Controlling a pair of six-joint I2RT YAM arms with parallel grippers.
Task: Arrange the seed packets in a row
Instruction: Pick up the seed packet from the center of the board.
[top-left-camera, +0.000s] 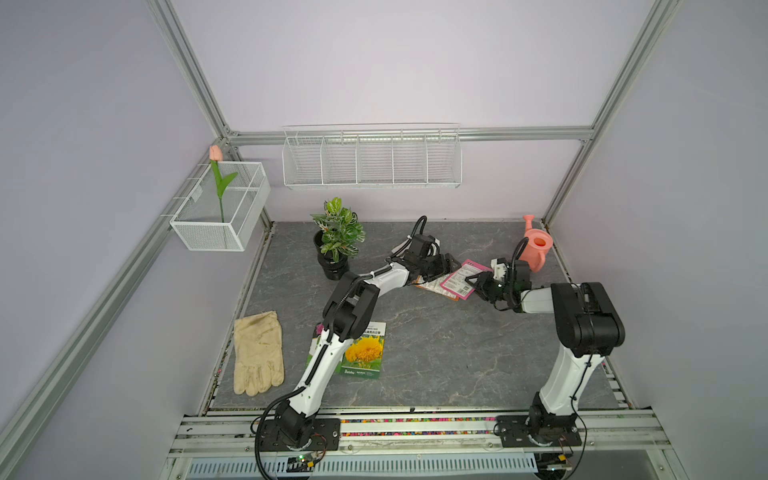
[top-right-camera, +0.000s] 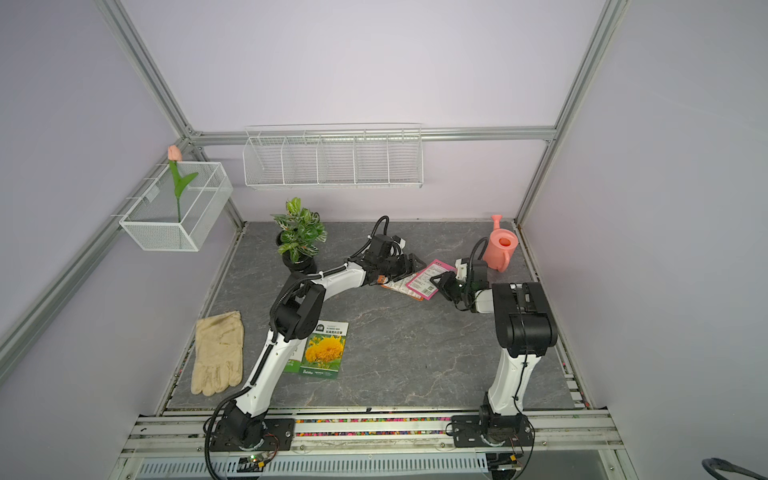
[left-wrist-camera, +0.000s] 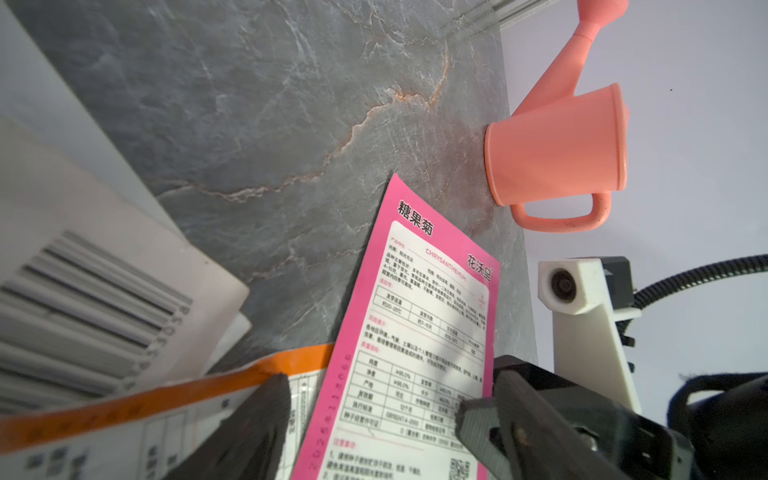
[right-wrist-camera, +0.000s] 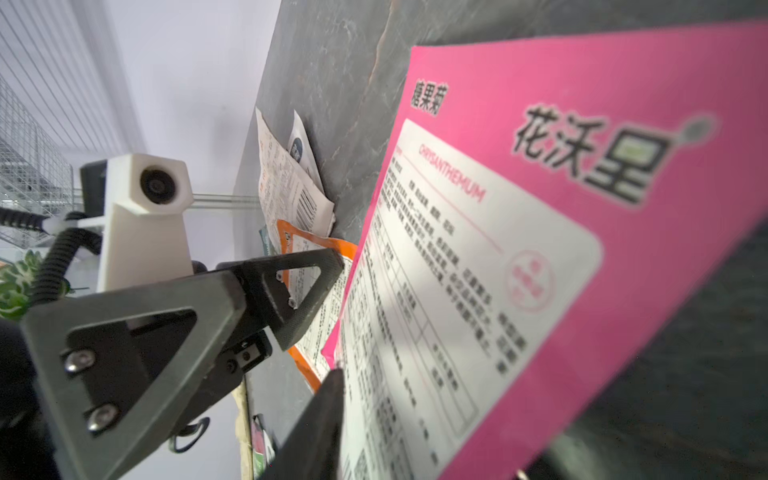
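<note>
A pile of seed packets lies at the back of the table. On top is a pink-bordered packet (top-left-camera: 457, 279) (left-wrist-camera: 415, 332) (right-wrist-camera: 519, 249), small-text back up. It overlaps an orange-edged packet (top-left-camera: 436, 287) (left-wrist-camera: 166, 395), with a white barcode packet (left-wrist-camera: 104, 307) beyond that one. My right gripper (top-left-camera: 474, 281) is closing on the pink packet's near edge, one finger (right-wrist-camera: 328, 403) flat against its face. My left gripper (top-left-camera: 446, 266) (left-wrist-camera: 382, 428) stands open over the pile, jaws straddling the pink and orange packets. A yellow-flower packet (top-left-camera: 365, 351) lies near the front, overlapping another packet (top-left-camera: 316, 340) that is mostly hidden by my left arm.
A pink watering can (top-left-camera: 536, 247) stands just behind my right gripper at the back right. A potted plant (top-left-camera: 337, 241) stands at the back left. A beige glove (top-left-camera: 257, 353) lies front left. Wire baskets (top-left-camera: 372, 160) (top-left-camera: 220, 208) hang on the walls.
</note>
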